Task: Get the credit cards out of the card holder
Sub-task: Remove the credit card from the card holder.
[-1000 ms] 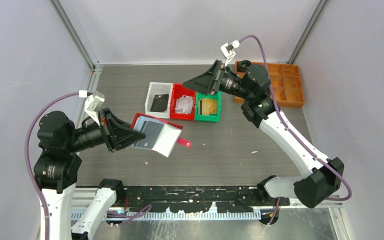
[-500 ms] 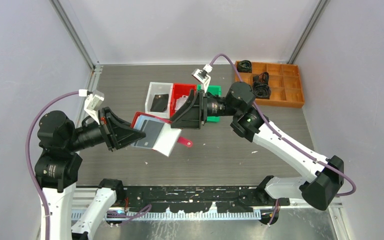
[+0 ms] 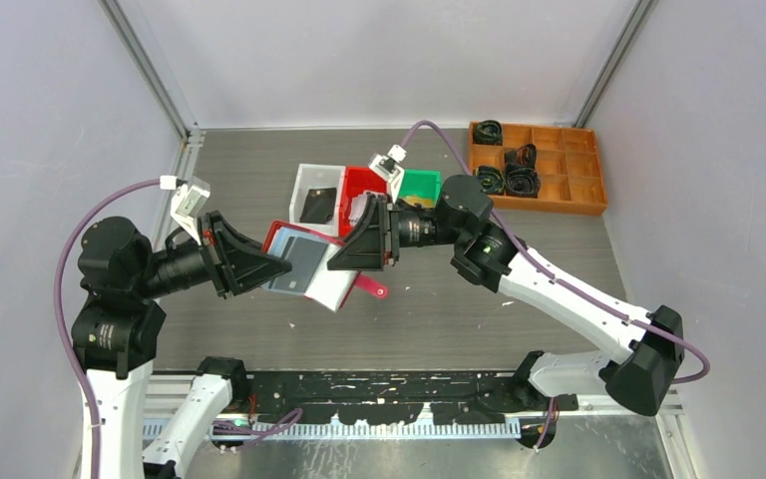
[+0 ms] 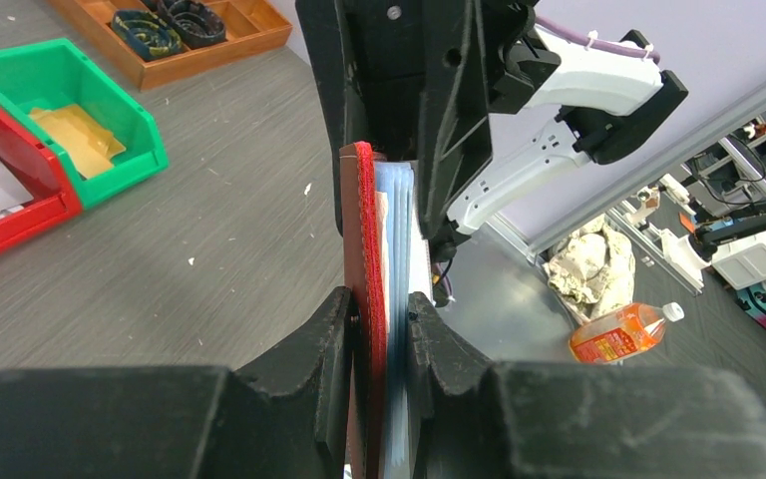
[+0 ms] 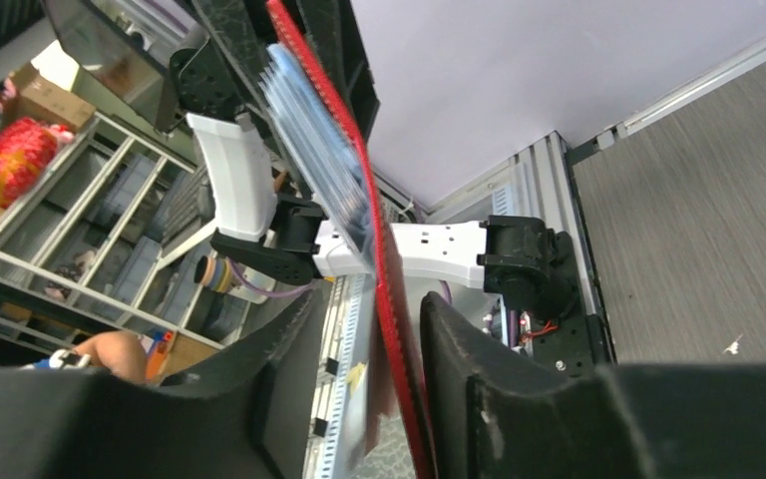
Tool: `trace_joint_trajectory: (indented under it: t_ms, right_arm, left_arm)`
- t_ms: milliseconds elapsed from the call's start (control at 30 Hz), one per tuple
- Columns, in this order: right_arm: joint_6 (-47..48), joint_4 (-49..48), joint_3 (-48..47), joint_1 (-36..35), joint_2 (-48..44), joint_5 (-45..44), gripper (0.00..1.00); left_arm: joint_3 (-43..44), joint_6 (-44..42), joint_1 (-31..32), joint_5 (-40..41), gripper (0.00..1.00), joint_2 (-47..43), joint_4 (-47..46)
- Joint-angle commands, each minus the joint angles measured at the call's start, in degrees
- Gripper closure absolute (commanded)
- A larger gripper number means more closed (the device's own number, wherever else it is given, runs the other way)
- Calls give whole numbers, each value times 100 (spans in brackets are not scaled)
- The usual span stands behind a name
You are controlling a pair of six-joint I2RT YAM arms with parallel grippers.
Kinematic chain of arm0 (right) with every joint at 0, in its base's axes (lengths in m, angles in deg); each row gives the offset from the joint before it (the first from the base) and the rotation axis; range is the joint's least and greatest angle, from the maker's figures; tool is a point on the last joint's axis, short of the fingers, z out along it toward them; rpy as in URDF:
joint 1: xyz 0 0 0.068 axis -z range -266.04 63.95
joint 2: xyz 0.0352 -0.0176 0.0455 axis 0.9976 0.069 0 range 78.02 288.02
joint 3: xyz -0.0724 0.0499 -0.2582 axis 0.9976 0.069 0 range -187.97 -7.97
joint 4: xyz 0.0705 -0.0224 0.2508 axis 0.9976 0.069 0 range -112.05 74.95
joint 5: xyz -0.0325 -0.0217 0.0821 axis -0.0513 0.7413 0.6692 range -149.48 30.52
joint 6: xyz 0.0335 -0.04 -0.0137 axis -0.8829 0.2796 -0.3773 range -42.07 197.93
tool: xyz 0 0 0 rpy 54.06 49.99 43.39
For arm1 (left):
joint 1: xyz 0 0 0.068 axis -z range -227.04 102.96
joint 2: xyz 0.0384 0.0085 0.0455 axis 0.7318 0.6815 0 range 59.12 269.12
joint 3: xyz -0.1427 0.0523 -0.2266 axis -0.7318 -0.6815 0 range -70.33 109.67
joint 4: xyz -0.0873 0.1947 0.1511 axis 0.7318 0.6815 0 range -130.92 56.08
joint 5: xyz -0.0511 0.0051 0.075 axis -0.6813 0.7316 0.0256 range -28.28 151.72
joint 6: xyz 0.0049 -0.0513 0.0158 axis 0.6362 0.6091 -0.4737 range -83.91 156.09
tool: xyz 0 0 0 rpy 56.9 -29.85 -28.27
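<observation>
Top view: the table [image 3: 479, 299] ran to grey walls on three sides. Open grey surface showed centre right, below my right arm. The orange tray [image 3: 559, 172] sat upper right, near the back wall. My right wrist hid part of the red bin [image 3: 359, 186] and part of the green bin [image 3: 421, 184]. The white bin [image 3: 315, 196] was in plain sight.

The card holder [image 3: 333, 287] hung open at centre left, held off the table. My left pincer [image 4: 379, 309] pinched its near edge tight. My right pincer [image 5: 371, 304] stood partly spread astride the far edge, with a gap on one side and contact on the other unclear.

One dark grey card [image 3: 301, 263] was visible. In the left wrist view the pale blue layers [image 4: 399, 230] were edge-on, and I could not tell cards from sleeves. The snap tab [image 3: 372, 287] poked out below my right pincer.
</observation>
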Motion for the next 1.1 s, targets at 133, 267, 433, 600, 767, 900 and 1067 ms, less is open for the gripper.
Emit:
trace_joint_trajectory:
  t_ms: [133, 267, 433, 600, 767, 900, 1067]
  right_arm:
    - [95, -3, -240, -272, 162, -808, 78]
    - [95, 41, -242, -328, 160, -1026, 87]
    - [62, 91, -209, -325, 121, -1300, 99]
    - [-25, 48, -182, -329, 155, -1285, 99]
    - [-39, 65, -144, -329, 130, -1324, 99]
    - [-58, 67, -145, -328, 105, -1345, 99]
    - [-99, 84, -145, -337, 48, -1345, 99]
  left_arm:
    - [26, -545, 9, 428, 100, 13, -66]
    - [-39, -761, 9, 566, 96, -23, 9]
    - [-81, -784, 9, 295, 85, -61, 45]
    - [-73, -816, 13, 146, 84, -100, 106]
    - [-58, -705, 9, -227, 78, -101, 90]
    - [-53, -665, 9, -390, 69, -87, 106]
    - [-82, -540, 11, -459, 65, -81, 56]
